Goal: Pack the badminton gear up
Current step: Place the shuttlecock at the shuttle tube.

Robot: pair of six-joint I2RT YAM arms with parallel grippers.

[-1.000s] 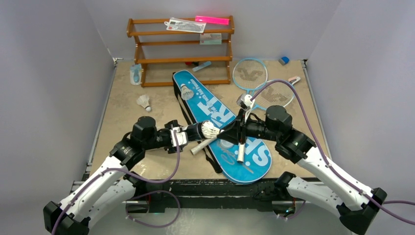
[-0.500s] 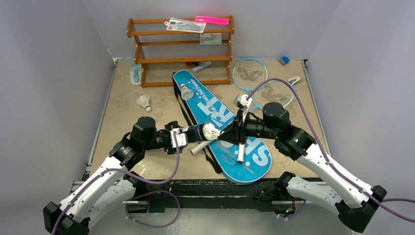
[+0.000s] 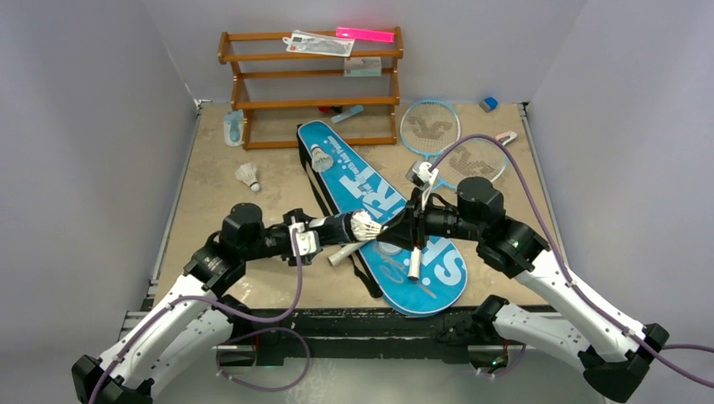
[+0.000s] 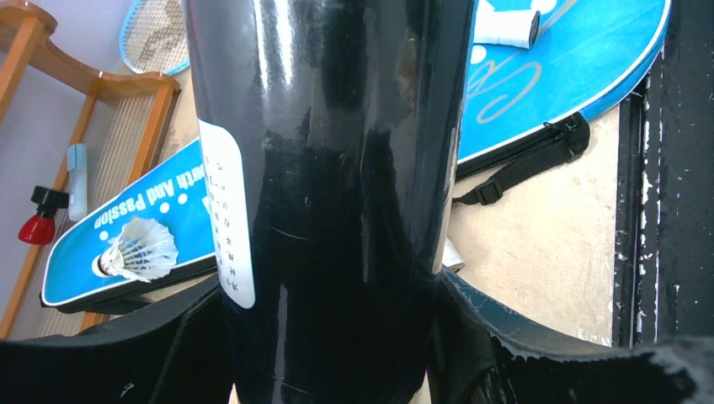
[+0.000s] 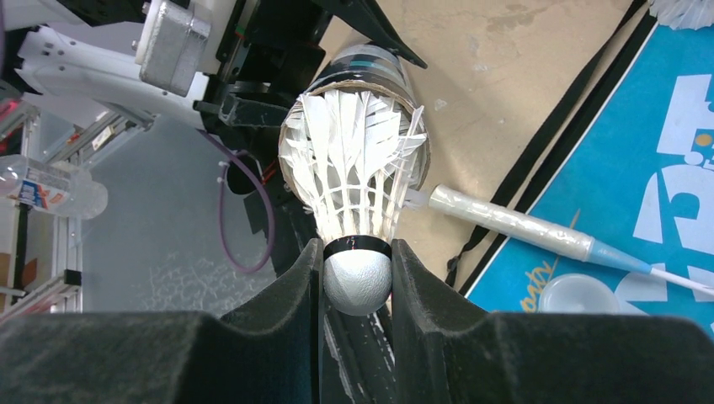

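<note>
The long black tube (image 3: 335, 227) (image 4: 328, 168) lies level above the table's front, and my left gripper (image 3: 313, 231) (image 4: 333, 337) is shut on it. A white feather shuttlecock (image 3: 364, 225) (image 5: 358, 181) has its feather tips at the tube's open mouth (image 5: 364, 67). My right gripper (image 3: 386, 231) (image 5: 358, 273) is shut on its white cork. The blue "SPORT" bag (image 3: 438, 269) (image 4: 572, 76) lies flat beneath both grippers. Two light-blue rackets (image 3: 429, 126) (image 3: 473, 160) rest at the back right. One more shuttlecock (image 3: 320, 157) (image 4: 139, 250) sits on the bag and another (image 3: 247, 175) on the table.
The brown wooden rack (image 3: 307, 84) stands at the back with small items on it. One white racket handle (image 3: 414, 261) lies across the bag and another (image 3: 341, 254) (image 5: 505, 220) beside it. A clear round lid (image 5: 581, 295) sits on the bag. The bag's black strap (image 4: 522, 164) trails over the table.
Both arms shifted only slightly. The shuttlecock stays at the tube's mouth, and both grips are unchanged.
</note>
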